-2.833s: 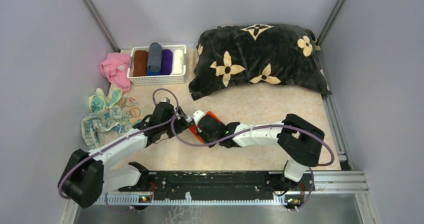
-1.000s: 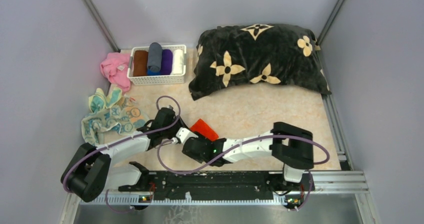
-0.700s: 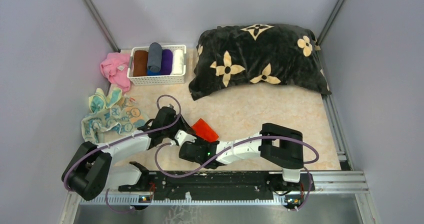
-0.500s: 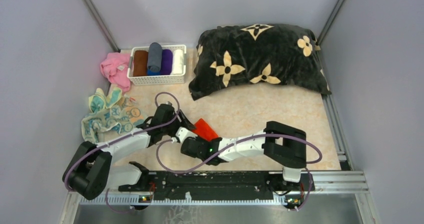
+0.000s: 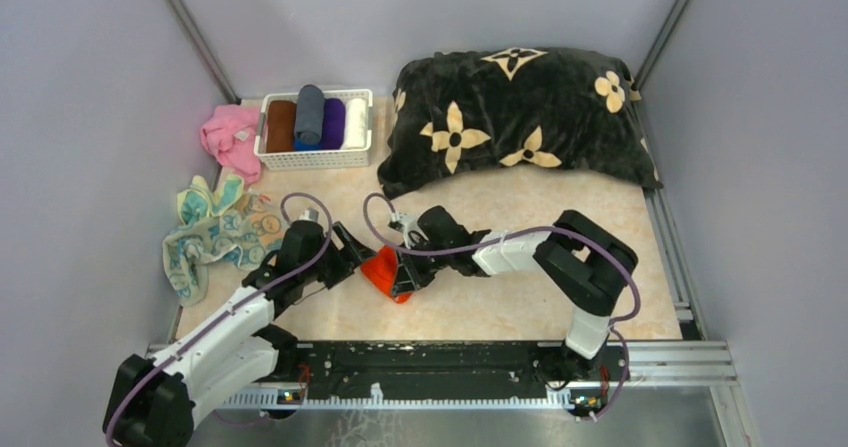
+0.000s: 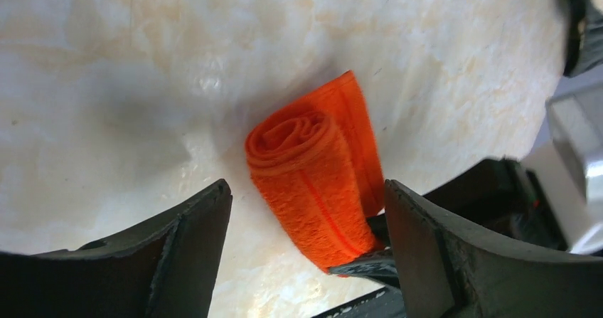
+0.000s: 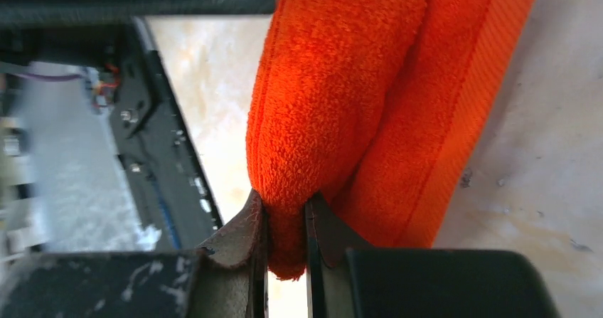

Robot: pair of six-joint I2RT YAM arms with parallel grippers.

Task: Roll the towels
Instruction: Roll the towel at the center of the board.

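The orange-red towel (image 5: 385,267) lies rolled on the tabletop in front of both arms. In the left wrist view the towel (image 6: 313,183) shows its spiral end and a loose flap along its side. My left gripper (image 6: 307,190) stands open, its fingers (image 6: 192,240) on either side of the roll and apart from it; it is just left of the towel (image 5: 350,257). My right gripper (image 7: 286,218) is shut on the end of the towel roll (image 7: 334,97), reaching from the far side (image 5: 405,265). A crumpled heap of pale yellow and teal towels (image 5: 215,229) lies at the left.
A white basket (image 5: 268,152) with several rolled cloths stands at the back left, a pink cloth (image 5: 228,137) beside it. The big black cushion with cream flowers (image 5: 515,117) fills the back right. The black base rail (image 5: 430,362) runs along the near edge.
My left gripper is open as before and close to where it was. My right arm has swung round to the far side and shut on the towel roll, which has shifted slightly nearer and to the left.
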